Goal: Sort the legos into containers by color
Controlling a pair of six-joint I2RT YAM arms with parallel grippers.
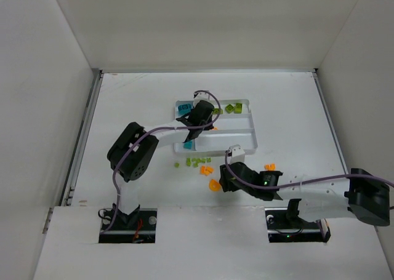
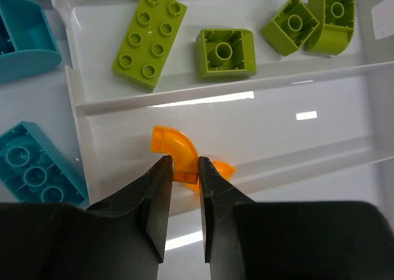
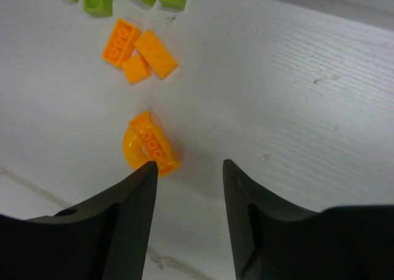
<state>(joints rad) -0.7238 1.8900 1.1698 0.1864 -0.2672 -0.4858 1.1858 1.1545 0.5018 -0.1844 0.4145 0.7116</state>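
Partway. Tray [image 2: 246,98]: four lime bricks [image 2: 149,38] in upper section, teal bricks [image 2: 37,166] at frame left. Left claw [image 2: 183,175] clamped on orange curved brick [image 2: 172,143] over middle section. Right claw [image 3: 188,172] spread wide above orange arch [image 3: 148,146] on table [image 3: 295,77] — loose orange bricks [image 3: 136,49], green bricks [image 3: 98,2] unsorted.

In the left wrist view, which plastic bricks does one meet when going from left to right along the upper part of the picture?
teal rounded plastic brick → lime green two-by-four studded brick → lime green upturned square brick → smaller lime green square brick → lime green curved brick
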